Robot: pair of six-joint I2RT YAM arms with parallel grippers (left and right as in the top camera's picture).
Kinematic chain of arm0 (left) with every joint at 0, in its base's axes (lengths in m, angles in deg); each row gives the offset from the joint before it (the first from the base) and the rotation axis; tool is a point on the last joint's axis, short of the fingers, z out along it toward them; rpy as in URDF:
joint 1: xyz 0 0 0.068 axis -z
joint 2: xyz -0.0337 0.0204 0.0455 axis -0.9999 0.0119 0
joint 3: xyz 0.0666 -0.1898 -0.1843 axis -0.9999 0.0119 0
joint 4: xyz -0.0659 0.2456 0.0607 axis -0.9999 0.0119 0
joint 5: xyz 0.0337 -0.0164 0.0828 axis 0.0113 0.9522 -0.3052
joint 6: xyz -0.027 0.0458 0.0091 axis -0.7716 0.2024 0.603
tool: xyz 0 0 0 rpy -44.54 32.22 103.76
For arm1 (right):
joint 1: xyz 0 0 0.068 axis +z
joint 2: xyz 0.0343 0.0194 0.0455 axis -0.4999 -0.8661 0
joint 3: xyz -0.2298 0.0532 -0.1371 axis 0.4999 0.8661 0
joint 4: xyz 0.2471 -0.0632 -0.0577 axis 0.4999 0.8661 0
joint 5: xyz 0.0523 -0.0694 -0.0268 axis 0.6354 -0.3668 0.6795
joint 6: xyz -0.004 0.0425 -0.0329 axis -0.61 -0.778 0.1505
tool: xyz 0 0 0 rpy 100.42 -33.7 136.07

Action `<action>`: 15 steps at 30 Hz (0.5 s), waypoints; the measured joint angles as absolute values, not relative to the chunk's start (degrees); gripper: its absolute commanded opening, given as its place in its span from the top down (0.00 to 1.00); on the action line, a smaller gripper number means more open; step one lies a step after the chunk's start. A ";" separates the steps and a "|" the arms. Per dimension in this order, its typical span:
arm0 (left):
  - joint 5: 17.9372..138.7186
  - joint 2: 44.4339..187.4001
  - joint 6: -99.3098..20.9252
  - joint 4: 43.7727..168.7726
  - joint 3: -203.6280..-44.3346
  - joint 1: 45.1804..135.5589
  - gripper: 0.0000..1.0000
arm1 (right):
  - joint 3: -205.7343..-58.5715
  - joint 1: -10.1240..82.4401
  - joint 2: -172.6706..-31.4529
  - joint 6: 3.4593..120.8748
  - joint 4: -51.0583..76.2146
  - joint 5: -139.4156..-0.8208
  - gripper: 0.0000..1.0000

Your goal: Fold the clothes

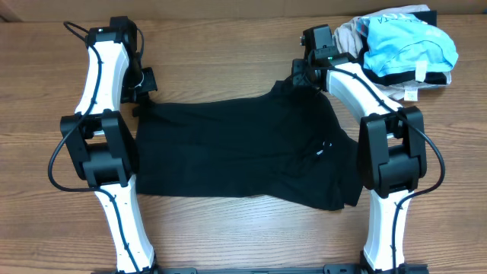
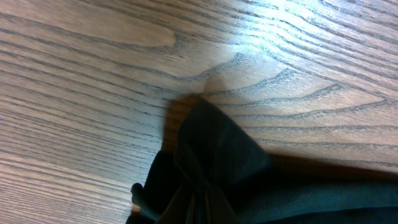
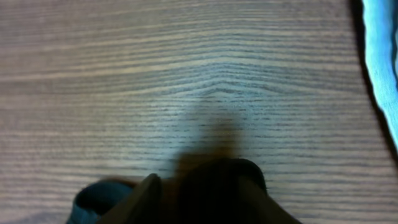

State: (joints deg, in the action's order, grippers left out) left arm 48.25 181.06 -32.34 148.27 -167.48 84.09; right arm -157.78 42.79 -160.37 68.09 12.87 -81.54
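Observation:
The black garment [image 1: 236,148] lies spread flat across the middle of the table, with a small white tag [image 1: 324,148] near its right side. My left gripper [image 1: 141,103] is at the garment's far left corner and is shut on the fabric. In the left wrist view a bunched point of black cloth [image 2: 214,149] rises from the jaws [image 2: 202,208]. My right gripper [image 1: 301,76] is at the far right corner, closing on a fold of the black cloth [image 3: 224,186]. Its jaws [image 3: 211,199] are blurred and mostly hidden by the fabric.
A light blue garment with black trim [image 1: 411,46] lies on a beige garment [image 1: 351,32] at the far right, close to my right gripper. Its blue edge shows in the right wrist view [image 3: 384,62]. Bare wooden table [image 1: 228,46] lies beyond the black garment.

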 measured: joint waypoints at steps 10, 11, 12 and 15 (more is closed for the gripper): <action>48.03 181.06 -32.34 147.83 -167.48 84.09 0.96 | -157.82 42.79 -160.37 67.02 17.35 -81.58 0.96; 47.82 181.06 -32.34 147.64 -167.48 84.09 0.96 | -157.98 42.77 -160.37 67.04 18.51 -81.60 0.96; 47.55 181.06 -32.34 147.59 -167.50 84.09 0.96 | -158.06 42.77 -160.37 67.06 19.28 -81.60 0.96; 47.16 181.19 -32.34 148.23 -168.26 84.09 0.96 | -159.66 42.77 -160.37 67.06 22.58 -81.56 0.96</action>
State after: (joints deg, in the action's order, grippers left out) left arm 47.16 181.19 -32.34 148.23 -168.26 84.09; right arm -159.66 42.77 -160.37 67.06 22.58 -81.56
